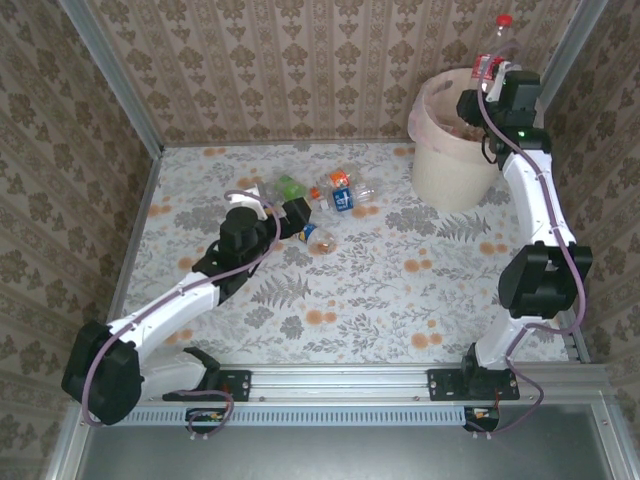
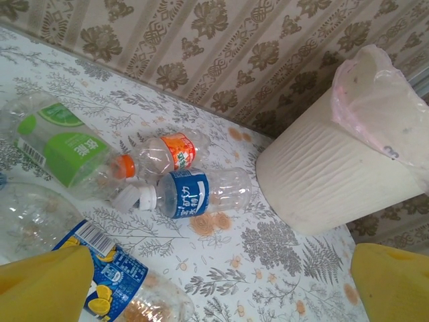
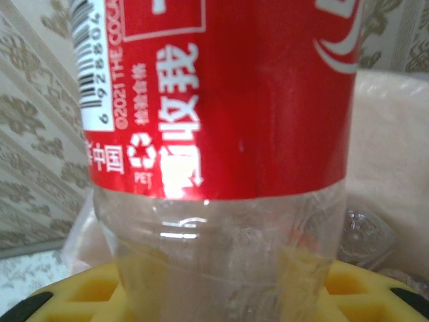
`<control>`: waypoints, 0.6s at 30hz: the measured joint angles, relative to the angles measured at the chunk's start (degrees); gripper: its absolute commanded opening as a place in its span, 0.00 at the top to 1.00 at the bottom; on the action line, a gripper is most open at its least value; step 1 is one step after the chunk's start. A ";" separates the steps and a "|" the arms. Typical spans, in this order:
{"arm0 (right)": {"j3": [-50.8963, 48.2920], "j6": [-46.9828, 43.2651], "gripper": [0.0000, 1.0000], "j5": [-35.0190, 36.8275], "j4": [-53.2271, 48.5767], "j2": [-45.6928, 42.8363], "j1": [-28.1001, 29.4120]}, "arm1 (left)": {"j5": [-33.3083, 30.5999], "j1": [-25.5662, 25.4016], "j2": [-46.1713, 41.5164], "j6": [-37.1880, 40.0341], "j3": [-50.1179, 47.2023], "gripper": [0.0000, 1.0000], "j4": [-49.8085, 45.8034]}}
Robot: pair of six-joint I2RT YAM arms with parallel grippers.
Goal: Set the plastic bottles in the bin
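Floral desk (image 1: 400, 290), wallpapered walls (image 1: 300, 70): at upper right the right hand (image 1: 484, 88) pinches a clear red-labelled plastic bottle (image 1: 490, 55) over the cream bag-lined bin (image 1: 450, 170), seemingly to drop it in; left hand (image 1: 297, 218) spread above loose bottles (image 1: 340, 195) mid-frame.

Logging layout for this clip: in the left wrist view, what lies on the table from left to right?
Green-labelled bottle → blue-labelled bottle with white cap → bin. The orange-labelled bottle overlaps the blue one sideways, so it is left out.
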 measured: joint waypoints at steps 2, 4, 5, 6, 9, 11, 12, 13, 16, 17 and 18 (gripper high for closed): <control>0.04 -1.25 0.53 -1.01 -1.64 0.52 0.00 | -0.31 0.28 -0.11 -0.31 -0.48 0.00 -0.13; -0.68 -2.23 0.51 -1.81 -2.40 0.48 0.11 | -0.55 0.59 -0.11 -0.66 -0.66 0.00 -0.31; -1.38 -2.95 0.50 -2.10 -2.29 0.33 0.11 | -0.59 0.61 -0.13 -0.74 -0.66 0.00 -0.31; -2.08 -3.52 0.49 -2.45 -2.27 0.17 0.09 | -0.66 0.63 -0.13 -0.85 -0.66 0.00 -0.31; -4.59 -5.73 0.49 -4.76 -3.32 -0.59 0.04 | -0.70 0.63 -0.13 -0.90 -0.66 0.00 -0.31; -6.12 -6.64 0.48 -6.84 -3.37 -1.77 0.07 | -0.70 0.63 -0.11 -0.94 -0.66 0.00 -0.31; -7.10 -6.88 0.48 -7.91 -3.39 -2.67 0.04 | -0.70 0.63 -0.11 -1.07 -0.66 0.00 -0.31; -7.87 -7.13 0.48 -8.76 -3.50 -3.37 0.04 | -0.70 0.63 -0.11 -1.11 -0.66 0.00 -0.31; -10.10 -7.58 0.45 -12.44 -5.27 -5.40 0.20 | -0.70 0.63 -0.07 -1.51 -0.66 0.00 -0.31; -10.78 -7.69 0.42 -13.44 -5.90 -5.84 0.26 | -0.70 0.63 0.02 -1.68 -0.66 0.00 -0.31; -11.39 -7.82 0.40 -14.23 -6.23 -6.16 0.42 | -0.70 0.63 0.17 -1.81 -0.66 0.00 -0.31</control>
